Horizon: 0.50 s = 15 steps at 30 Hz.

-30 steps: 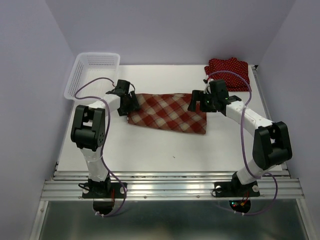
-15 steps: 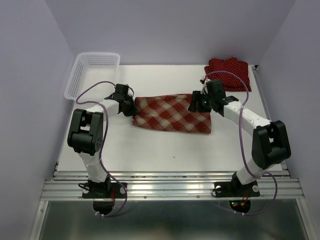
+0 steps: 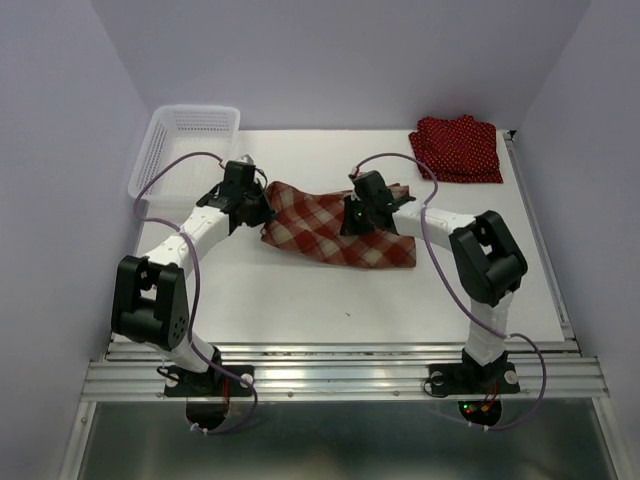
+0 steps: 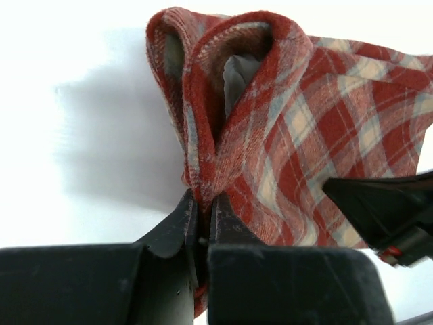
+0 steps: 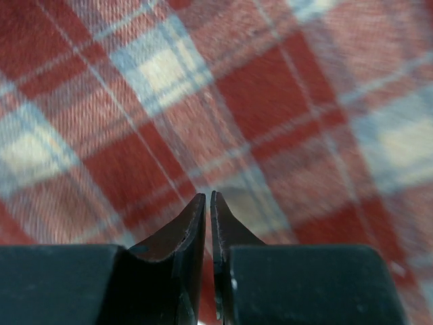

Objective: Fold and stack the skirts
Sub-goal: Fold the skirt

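The red-and-cream plaid skirt (image 3: 335, 232) lies rumpled mid-table. My left gripper (image 3: 258, 207) is at its left end, shut on a bunched fold of the cloth (image 4: 223, 128), which rises in two loops above the fingertips (image 4: 201, 196). My right gripper (image 3: 352, 218) sits over the middle of the plaid skirt (image 5: 203, 88). Its jaws are pressed nearly together above the fabric, and plaid fills the whole right wrist view. A folded dark red polka-dot skirt (image 3: 458, 148) rests at the back right corner, away from both grippers.
A white mesh basket (image 3: 185, 148) stands at the back left, just beyond my left arm. The right arm's tip (image 4: 385, 210) shows at the right of the left wrist view. Purple walls close in the table on three sides.
Both grippers have gone from open to shut, the left one on the plaid skirt. The right gripper moved left from the skirt's right end to its middle. The left end is lifted.
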Motion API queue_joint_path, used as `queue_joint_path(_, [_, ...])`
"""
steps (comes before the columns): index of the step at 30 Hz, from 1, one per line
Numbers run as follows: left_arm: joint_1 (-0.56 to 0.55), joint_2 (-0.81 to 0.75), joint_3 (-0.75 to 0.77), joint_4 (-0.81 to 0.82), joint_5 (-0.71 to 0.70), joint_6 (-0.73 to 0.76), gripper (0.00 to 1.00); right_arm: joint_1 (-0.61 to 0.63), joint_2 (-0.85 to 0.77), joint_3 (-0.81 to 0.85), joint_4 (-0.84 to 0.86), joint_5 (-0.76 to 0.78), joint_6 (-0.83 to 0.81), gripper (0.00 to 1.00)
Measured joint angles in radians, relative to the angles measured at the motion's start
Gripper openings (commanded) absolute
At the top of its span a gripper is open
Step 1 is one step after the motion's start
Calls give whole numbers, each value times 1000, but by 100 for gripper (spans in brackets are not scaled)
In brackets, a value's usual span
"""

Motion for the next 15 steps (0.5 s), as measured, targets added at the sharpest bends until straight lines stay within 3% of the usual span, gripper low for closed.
queue_joint_path(9, [-47, -20, 59, -96, -46, -19, 0, 137, 151, 114, 27, 73, 49, 10])
queue_joint_path(15, [-52, -42, 99, -126, -66, -18, 0, 215, 196, 166, 49, 108, 102, 14])
